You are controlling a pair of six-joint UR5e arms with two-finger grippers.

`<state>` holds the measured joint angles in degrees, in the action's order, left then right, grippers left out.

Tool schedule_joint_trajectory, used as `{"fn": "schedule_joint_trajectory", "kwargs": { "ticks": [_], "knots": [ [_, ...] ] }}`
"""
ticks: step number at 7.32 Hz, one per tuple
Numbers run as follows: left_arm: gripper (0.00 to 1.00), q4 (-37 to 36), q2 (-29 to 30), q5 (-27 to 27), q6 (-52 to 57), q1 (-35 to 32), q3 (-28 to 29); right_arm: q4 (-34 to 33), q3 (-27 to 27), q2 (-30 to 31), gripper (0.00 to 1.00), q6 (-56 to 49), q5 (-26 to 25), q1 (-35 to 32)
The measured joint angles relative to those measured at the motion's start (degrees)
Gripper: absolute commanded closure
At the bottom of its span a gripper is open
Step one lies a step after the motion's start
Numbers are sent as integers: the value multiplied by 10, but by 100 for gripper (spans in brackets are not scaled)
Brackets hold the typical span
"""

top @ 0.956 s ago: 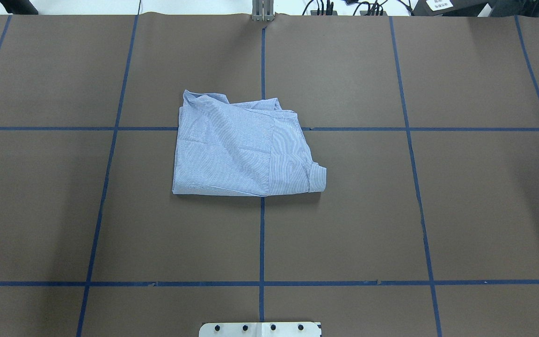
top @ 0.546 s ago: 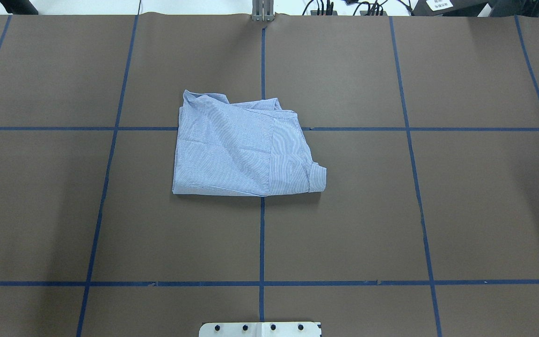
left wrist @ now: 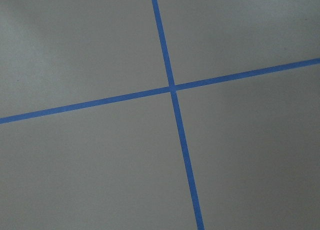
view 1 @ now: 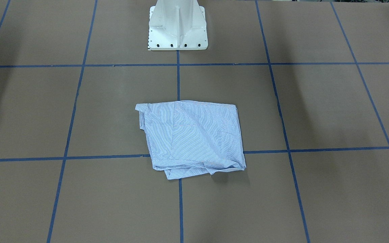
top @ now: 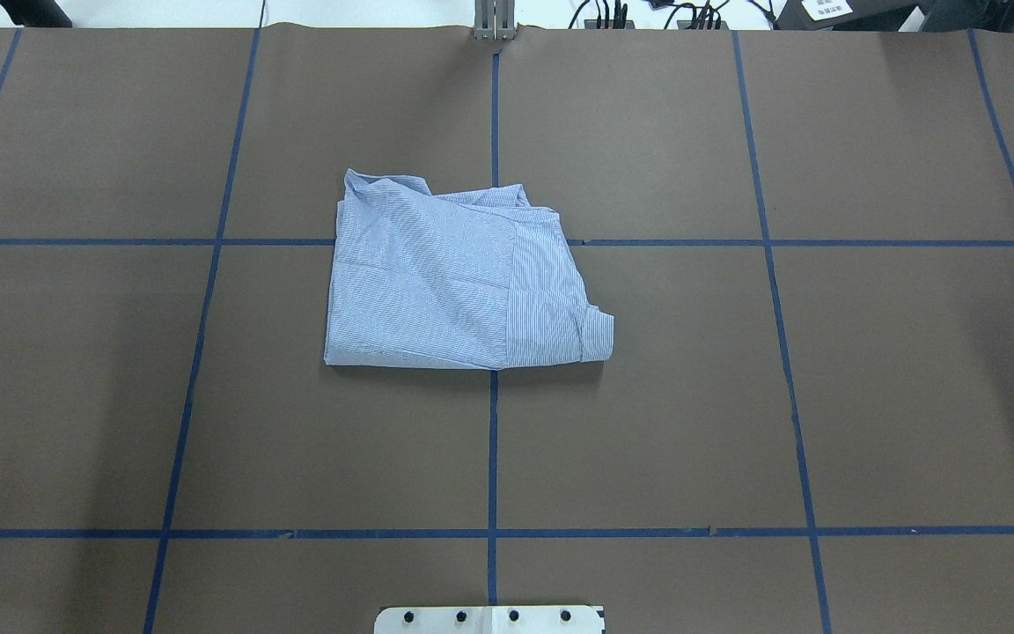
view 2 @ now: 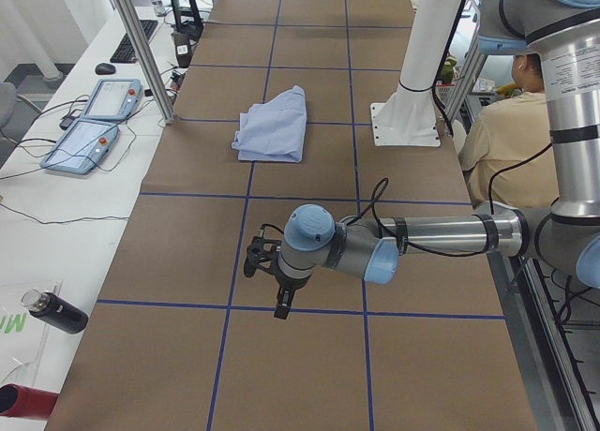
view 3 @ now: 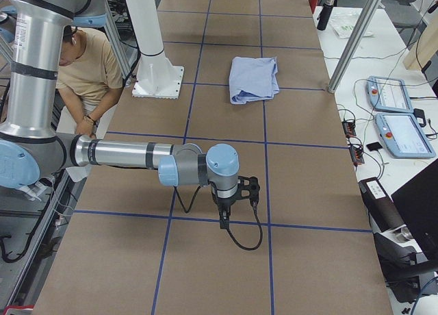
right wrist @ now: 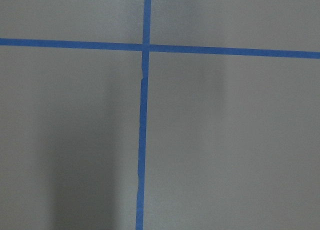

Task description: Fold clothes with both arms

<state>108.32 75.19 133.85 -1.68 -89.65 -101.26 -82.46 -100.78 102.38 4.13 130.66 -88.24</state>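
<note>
The left gripper [view 2: 281, 307] and right gripper [view 3: 222, 223] hang above opposite ends of the table [top: 736, 396], holding nothing; whether their jaws are parted I cannot tell; the shirt [top: 459, 282] lies folded near the table's middle, well apart from both. It looks light, soft and floppy, apt to slide open; I'd pinch all layers at two corners of one edge.

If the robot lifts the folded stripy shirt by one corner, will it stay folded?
Probably not: the shirt is soft cloth in loose, wrinkled layers, so it would likely flop open. It lies thin and flat, so it is probably light.
</note>
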Motion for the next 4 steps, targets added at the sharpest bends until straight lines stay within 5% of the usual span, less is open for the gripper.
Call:
{"fn": "schedule_joint_trajectory", "kwargs": {
  "ticks": [4],
  "knots": [
    [0, -161, -5, 0, 120, 1, -51, 0, 0, 0, 0, 0, 0, 0]
  ]
}}
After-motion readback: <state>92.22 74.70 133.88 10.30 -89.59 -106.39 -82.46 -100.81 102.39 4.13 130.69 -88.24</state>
